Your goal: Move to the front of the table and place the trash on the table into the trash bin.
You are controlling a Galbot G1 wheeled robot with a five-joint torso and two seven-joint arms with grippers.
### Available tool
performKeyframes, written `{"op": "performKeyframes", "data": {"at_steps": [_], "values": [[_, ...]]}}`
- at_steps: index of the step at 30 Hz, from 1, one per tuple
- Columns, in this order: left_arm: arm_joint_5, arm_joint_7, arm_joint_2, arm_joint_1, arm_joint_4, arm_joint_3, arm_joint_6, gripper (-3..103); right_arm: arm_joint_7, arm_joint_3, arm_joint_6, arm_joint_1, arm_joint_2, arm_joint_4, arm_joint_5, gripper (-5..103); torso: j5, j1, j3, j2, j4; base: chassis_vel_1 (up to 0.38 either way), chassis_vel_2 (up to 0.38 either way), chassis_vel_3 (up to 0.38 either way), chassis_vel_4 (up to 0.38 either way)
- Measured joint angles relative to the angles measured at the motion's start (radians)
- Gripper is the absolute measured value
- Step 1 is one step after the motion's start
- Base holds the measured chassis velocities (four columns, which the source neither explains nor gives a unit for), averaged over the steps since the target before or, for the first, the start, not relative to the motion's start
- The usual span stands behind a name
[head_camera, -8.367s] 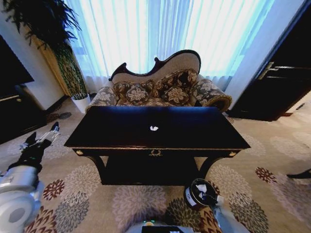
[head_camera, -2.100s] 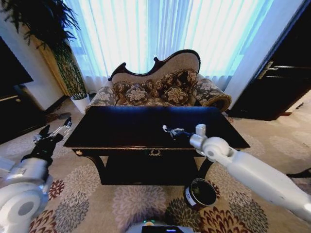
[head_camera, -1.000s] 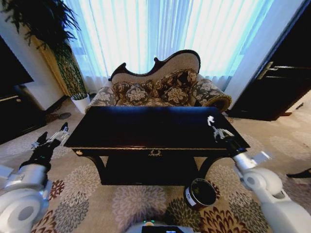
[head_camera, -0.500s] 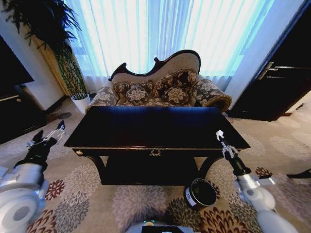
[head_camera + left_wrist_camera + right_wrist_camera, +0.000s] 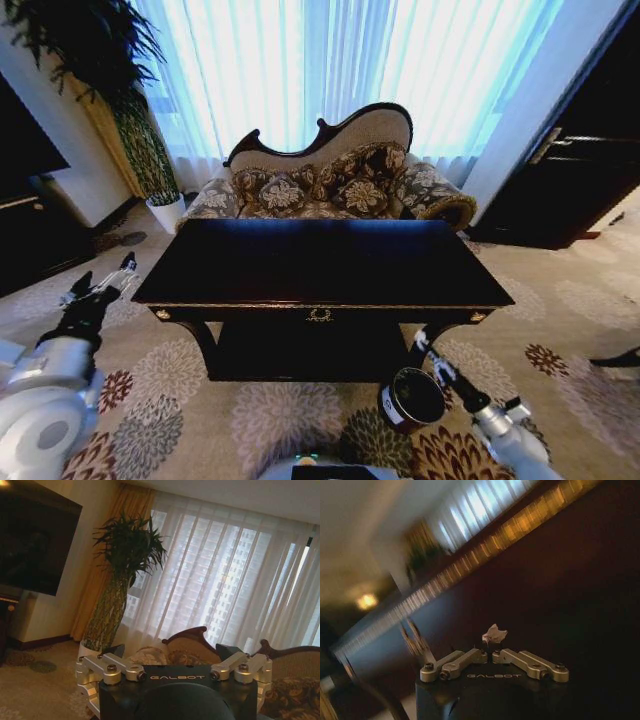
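Observation:
The dark glossy table [image 5: 320,262] with gold trim stands in front of me, its top bare. My right gripper [image 5: 421,342] hangs low by the table's front right leg, just above and behind the trash bin [image 5: 394,407] on the carpet. In the right wrist view my right gripper [image 5: 488,653] is shut on a small crumpled white paper wad [image 5: 495,632], with the table's gold-trimmed edge [image 5: 485,550] behind it. My left gripper [image 5: 98,289] is held out beyond the table's left end, and the left wrist view has my left gripper [image 5: 172,666] open with nothing in it.
A patterned sofa [image 5: 330,185] stands behind the table before curtained windows. A tall plant [image 5: 120,90] and a black TV cabinet [image 5: 30,230] are at the left, a dark door [image 5: 580,160] at the right. Flowered carpet surrounds the table.
My right arm has swung from above the table's right end down off its front edge to just over the bin, still gripping the paper wad. The left arm has hardly moved.

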Motion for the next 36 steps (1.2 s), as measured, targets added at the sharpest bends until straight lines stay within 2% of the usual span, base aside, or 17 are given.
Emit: {"op": "performKeyframes", "data": {"at_steps": [3,5,6,8,10,11,12,14,15,16,18,23,28,29,33,34,36], "values": [[-0.005,0.000,0.002,0.002,-0.001,-0.008,0.000,100,0.054,-0.041,0.033,0.036,-0.004,-0.073,-0.087,0,-0.0003,0.000,0.000,0.000,0.0000,0.000,0.000,0.000,0.000],[-0.007,0.000,0.004,0.005,-0.006,-0.013,0.000,100,0.189,-0.089,0.077,0.096,-0.002,-0.150,-0.204,0,-0.0001,0.000,0.000,0.000,-0.0002,0.000,0.000,0.000,0.000],[-0.007,0.000,0.004,0.005,-0.006,-0.013,0.000,100,0.189,-0.089,0.077,0.096,-0.002,-0.150,-0.204,0,-0.0001,0.000,0.000,0.000,-0.0002,0.000,0.000,0.000,0.000],[-0.010,0.000,0.004,0.006,-0.011,-0.014,0.000,100,0.321,-0.118,0.094,0.134,0.005,-0.188,-0.314,0,-0.0006,0.000,0.000,0.000,0.0004,0.000,0.000,0.000,0.000],[-0.019,-0.001,0.003,0.006,-0.021,-0.014,0.005,100,0.520,-0.160,0.070,0.186,0.024,-0.239,-0.503,0,0.0001,0.000,0.000,0.000,0.0002,0.000,0.000,0.000,0.000],[-0.020,-0.001,0.002,0.006,-0.023,-0.011,0.006,100,0.580,-0.173,0.060,0.202,0.030,-0.258,-0.551,0,-0.0002,0.000,0.000,0.000,0.0002,0.000,0.000,0.000,0.000],[-0.020,-0.001,0.002,0.006,-0.023,-0.011,0.006,100,0.580,-0.173,0.060,0.202,0.030,-0.258,-0.551,0,-0.0002,0.000,0.000,0.000,0.0002,0.000,0.000,0.000,0.000],[-0.021,-0.003,0.002,0.006,-0.025,-0.004,0.009,100,0.767,-0.198,0.007,0.244,0.054,-0.306,-0.654,0,-0.0002,0.000,0.000,0.000,0.0000,0.000,0.000,0.000,0.000],[-0.021,-0.003,0.002,0.006,-0.025,-0.004,0.009,100,0.767,-0.198,0.007,0.244,0.054,-0.306,-0.654,0,-0.0002,0.000,0.000,0.000,0.0000,0.000,0.000,0.000,0.000],[-0.022,-0.003,0.005,0.006,-0.025,-0.002,0.010,100,0.851,-0.210,-0.037,0.257,0.069,-0.312,-0.670,0,-0.0005,0.000,0.000,0.000,0.0001,0.000,0.000,0.000,0.000],[-0.032,-0.004,0.013,0.002,-0.025,-0.007,0.011,100,0.943,-0.231,-0.109,0.264,0.094,-0.313,-0.674,0,0.0003,0.000,0.000,0.000,0.0002,0.000,0.000,0.000,0.000],[-0.044,-0.004,0.016,-0.001,-0.024,-0.014,0.011,100,0.981,-0.259,-0.151,0.258,0.112,-0.341,-0.745,0,-0.0003,0.000,0.000,0.000,0.0002,0.000,0.000,0.000,0.000],[-0.037,-0.005,0.012,-0.003,-0.022,0.000,0.012,100,1.001,-0.294,-0.144,0.264,0.112,-0.393,-0.779,0,-0.0004,0.000,0.000,0.000,-0.0003,0.000,0.000,0.000,0.000],[-0.027,-0.005,0.007,-0.004,-0.020,0.012,0.012,100,1.058,-0.304,-0.153,0.275,0.119,-0.402,-0.792,0,-0.0004,0.000,0.000,0.000,0.0001,0.000,0.000,0.000,0.000],[-0.024,-0.005,0.004,-0.004,-0.017,0.016,0.012,100,1.101,-0.304,-0.198,0.273,0.128,-0.376,-0.785,-2,-0.0001,0.000,0.000,0.000,0.0001,0.000,0.000,0.000,0.000],[-0.022,-0.005,0.006,-0.004,-0.016,0.016,0.012,100,1.099,-0.304,-0.203,0.273,0.128,-0.376,-0.789,3,-0.0003,0.000,0.000,0.000,0.0001,0.000,0.000,0.000,0.000],[-0.022,-0.005,0.008,-0.004,-0.016,0.016,0.012,100,1.097,-0.304,-0.204,0.273,0.128,-0.376,-0.790,3,-0.0003,0.000,0.000,0.000,0.0000,0.000,0.000,0.000,0.000]]}}
